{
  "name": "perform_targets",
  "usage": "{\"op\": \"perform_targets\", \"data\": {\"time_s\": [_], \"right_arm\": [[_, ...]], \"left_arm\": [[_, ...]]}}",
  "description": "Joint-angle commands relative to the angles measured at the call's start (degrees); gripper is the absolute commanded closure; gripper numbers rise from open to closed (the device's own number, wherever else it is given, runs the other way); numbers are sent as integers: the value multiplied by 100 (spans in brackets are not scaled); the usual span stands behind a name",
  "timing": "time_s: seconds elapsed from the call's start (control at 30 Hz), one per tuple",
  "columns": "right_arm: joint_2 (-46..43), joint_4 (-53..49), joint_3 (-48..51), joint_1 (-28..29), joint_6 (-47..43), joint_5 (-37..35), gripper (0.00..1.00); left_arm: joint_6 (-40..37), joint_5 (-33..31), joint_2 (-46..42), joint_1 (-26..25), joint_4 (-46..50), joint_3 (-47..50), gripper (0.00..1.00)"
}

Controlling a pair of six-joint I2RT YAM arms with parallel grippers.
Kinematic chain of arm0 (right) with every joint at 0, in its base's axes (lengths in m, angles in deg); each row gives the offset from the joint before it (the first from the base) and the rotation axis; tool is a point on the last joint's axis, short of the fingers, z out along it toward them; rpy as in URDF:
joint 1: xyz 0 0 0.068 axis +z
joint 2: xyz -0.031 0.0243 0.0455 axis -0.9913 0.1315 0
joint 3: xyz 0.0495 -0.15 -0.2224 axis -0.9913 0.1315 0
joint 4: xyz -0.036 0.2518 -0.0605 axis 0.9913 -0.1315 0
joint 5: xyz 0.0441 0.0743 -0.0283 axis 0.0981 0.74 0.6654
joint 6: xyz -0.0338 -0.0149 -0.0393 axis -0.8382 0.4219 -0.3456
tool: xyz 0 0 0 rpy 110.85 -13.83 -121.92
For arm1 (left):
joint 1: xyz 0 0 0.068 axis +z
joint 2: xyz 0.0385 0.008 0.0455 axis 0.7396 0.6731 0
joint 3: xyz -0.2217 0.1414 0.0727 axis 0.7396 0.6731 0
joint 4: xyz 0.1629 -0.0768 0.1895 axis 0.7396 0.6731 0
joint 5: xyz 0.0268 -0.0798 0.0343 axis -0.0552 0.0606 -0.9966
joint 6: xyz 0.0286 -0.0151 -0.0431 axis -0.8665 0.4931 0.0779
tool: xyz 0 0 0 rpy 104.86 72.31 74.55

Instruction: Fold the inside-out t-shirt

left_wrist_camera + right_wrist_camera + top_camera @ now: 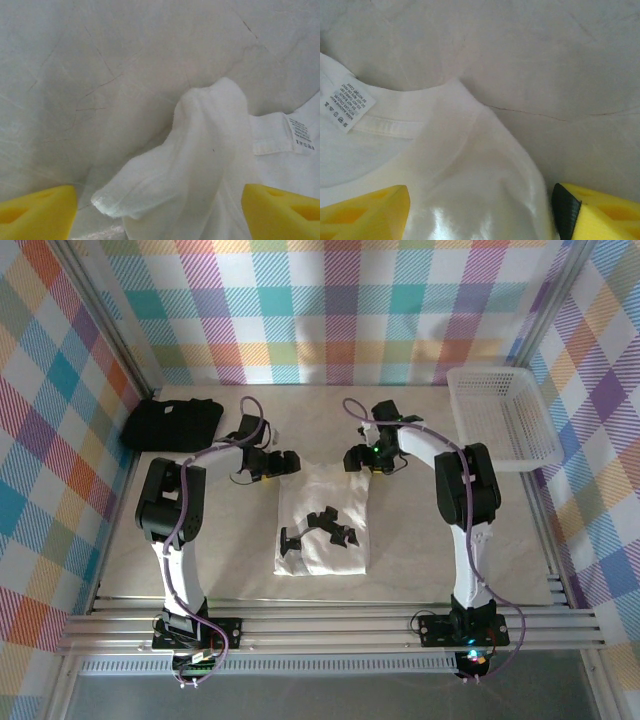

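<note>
The inside-out t-shirt (322,490) lies as a narrow white rectangle in the middle of the table, collar end toward the back. My left gripper (284,463) hovers at its back left corner and my right gripper (354,458) at its back right corner. In the left wrist view a bunched-up corner of the t-shirt (200,150) rises between the yellow fingers (40,210), which stand far apart from it; the left gripper (160,212) is open. In the right wrist view the shoulder of the t-shirt (470,170) sits loose between the widely spread fingers (605,215) of the open right gripper (480,212). A care label (350,107) shows at the collar.
A black t-shirt (172,422) lies folded at the back left of the table. A white plastic basket (470,375) stands at the back right against the wall. Plaid walls close in the table on three sides.
</note>
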Motion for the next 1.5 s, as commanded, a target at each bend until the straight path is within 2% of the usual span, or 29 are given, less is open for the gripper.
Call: {"op": "perform_targets", "data": {"time_s": [0.0, 0.2, 0.6, 0.8, 0.9, 1.27, 1.47], "right_arm": [[64, -101, 192, 153, 77, 423, 29], [18, 87, 363, 257, 183, 675, 42], [32, 532, 387, 239, 447, 751, 73], [-223, 1229, 643, 135, 601, 710, 90], [-426, 1636, 771, 76, 618, 773, 100], [-912, 2535, 852, -121, 895, 964, 100], [-722, 2575, 0, -286, 790, 847, 100]], "left_arm": [[-54, 841, 214, -99, -92, 256, 20], [62, 1223, 265, -161, -537, 467, 37], [72, 1215, 469, -153, -573, 309, 75], [234, 1125, 387, -23, -757, 350, 100], [337, 1056, 183, 69, -957, 423, 100], [503, 1009, -358, 340, -1462, 282, 100], [521, 878, -348, 430, -1459, -499, 100]]}}
